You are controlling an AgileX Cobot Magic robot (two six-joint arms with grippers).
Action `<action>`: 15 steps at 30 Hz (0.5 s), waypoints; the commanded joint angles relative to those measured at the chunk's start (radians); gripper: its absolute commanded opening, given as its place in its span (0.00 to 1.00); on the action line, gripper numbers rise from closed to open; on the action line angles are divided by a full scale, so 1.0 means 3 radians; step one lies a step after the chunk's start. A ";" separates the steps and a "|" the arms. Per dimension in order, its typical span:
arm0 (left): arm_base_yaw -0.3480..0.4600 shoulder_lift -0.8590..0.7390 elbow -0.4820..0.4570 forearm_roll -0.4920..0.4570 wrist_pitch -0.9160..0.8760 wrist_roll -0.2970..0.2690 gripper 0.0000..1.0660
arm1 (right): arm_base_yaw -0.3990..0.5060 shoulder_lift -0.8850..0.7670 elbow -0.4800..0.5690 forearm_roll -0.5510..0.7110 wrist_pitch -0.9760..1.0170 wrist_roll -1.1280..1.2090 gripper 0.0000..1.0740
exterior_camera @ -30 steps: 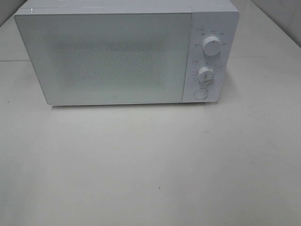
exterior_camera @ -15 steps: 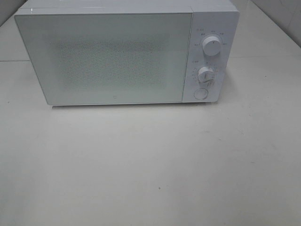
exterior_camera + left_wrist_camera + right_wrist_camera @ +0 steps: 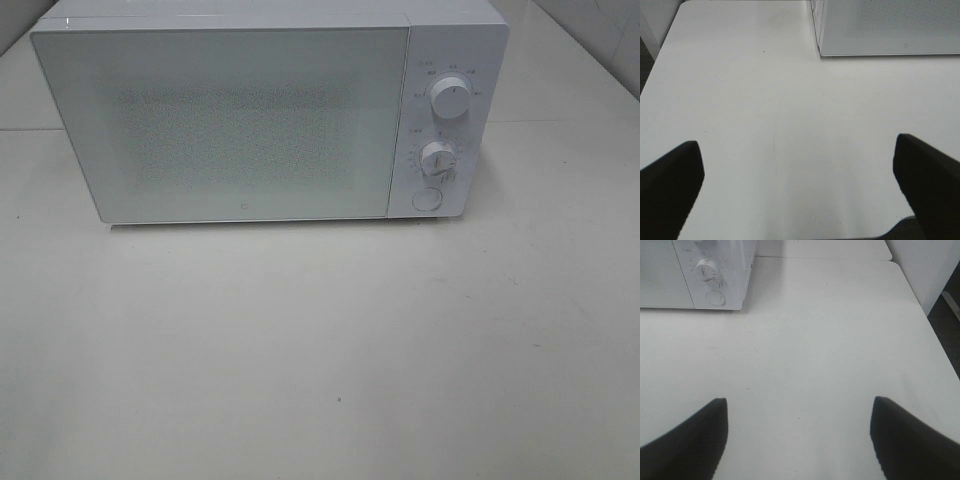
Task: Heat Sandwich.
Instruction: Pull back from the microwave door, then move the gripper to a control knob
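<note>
Both claws are spread wide and hold nothing. The left claw (image 3: 797, 147) hangs over the tabletop (image 3: 320, 350) by its near edge and the right claw (image 3: 800, 402) hangs toward its right edge, probably held back so the microwave (image 3: 455, 40) toward the far edge has a free front. Its door (image 3: 230, 120) is shut. The right claw faces the lower knob (image 3: 706, 269) and round button (image 3: 715, 297), likely its side to work. No sandwich shows anywhere; whether it lies behind the frosted door, I cannot tell.
</note>
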 commanded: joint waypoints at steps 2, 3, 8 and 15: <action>0.0010 -0.0077 0.0000 -0.0020 -0.0043 -0.0017 0.92 | -0.0013 -0.0097 0.0003 0.0007 -0.0010 0.0010 0.70; 0.0010 -0.0077 0.0000 -0.0020 -0.0043 -0.0017 0.92 | -0.0013 -0.0097 0.0003 0.0007 -0.0010 0.0010 0.70; 0.0010 -0.0077 0.0000 -0.0020 -0.0043 -0.0017 0.92 | -0.0013 -0.0097 0.0003 0.0007 -0.0010 0.0010 0.70; 0.0010 -0.0077 0.0000 -0.0020 -0.0043 -0.0017 0.92 | -0.0013 -0.0097 0.0003 0.0007 -0.0010 0.0013 0.70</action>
